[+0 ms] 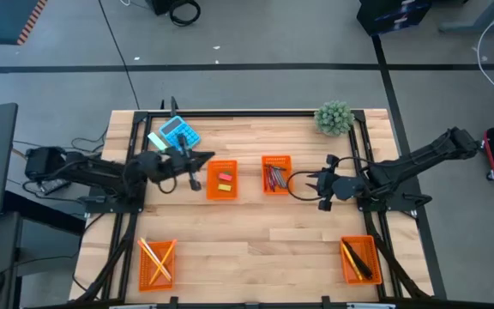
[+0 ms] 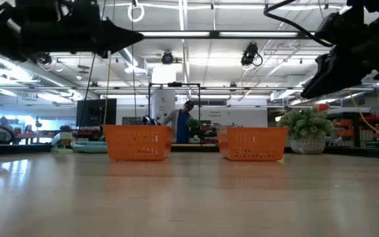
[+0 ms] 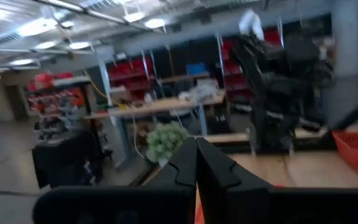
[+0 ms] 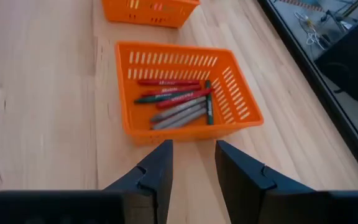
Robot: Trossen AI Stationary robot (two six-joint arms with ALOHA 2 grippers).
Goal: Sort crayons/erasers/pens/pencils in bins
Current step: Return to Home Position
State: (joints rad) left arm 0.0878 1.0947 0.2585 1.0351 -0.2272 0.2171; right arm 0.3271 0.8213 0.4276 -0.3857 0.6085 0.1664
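Four orange bins stand on the wooden table. One bin [image 1: 222,180] holds yellow and pink erasers. One bin [image 1: 276,174] holds red and grey crayons and shows in the right wrist view [image 4: 185,99]. One bin [image 1: 157,262] holds yellow and orange pencils. One bin [image 1: 359,259] holds black pens and a yellow one. My left gripper [image 1: 211,156] is shut and empty above the far left corner of the eraser bin; its fingers [image 3: 196,158] lie together. My right gripper [image 1: 310,183] is open and empty just right of the crayon bin, its fingers [image 4: 193,155] pointing at it.
A blue calculator [image 1: 178,133] lies at the far left of the table, beside my left arm. A small green plant [image 1: 334,118] stands at the far right corner. A person [image 2: 186,122] stands in the room far behind the table.
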